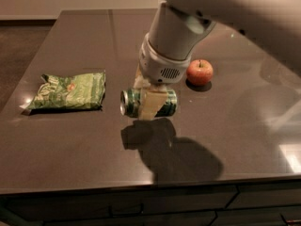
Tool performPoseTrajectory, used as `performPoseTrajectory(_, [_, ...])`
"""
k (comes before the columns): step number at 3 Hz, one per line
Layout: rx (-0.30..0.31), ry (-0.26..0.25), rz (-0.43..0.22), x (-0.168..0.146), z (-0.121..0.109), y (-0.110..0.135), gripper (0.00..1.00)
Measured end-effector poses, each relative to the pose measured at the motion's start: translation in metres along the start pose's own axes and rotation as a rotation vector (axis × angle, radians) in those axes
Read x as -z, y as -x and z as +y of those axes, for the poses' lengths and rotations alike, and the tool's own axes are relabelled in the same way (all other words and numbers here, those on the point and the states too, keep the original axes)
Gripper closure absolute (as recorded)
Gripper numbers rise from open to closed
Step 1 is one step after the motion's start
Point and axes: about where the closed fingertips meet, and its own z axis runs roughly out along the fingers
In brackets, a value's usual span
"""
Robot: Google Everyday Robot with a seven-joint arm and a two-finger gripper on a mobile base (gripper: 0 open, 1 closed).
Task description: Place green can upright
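My gripper [151, 103] pinches the green can [130, 102] across its middle. The can's long axis lies level, parallel to the worktop's [70, 154] front edge, with its top toward the left edge.

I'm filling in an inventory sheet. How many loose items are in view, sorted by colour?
Green: 2, the green can, held on its side by the gripper over the middle of the table, and the snack bag
Red: 1, the apple
Total: 3
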Motion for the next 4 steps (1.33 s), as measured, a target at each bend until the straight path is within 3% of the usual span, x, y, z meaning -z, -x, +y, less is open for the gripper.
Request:
performPoseTrajectory(2, [-0.138,-0.072,-0.296,0.029,-0.013,0.009,1.0])
performPoseTrajectory(4, [-0.288,-0.12,-0.62,0.031,-0.019,0.009,1.0])
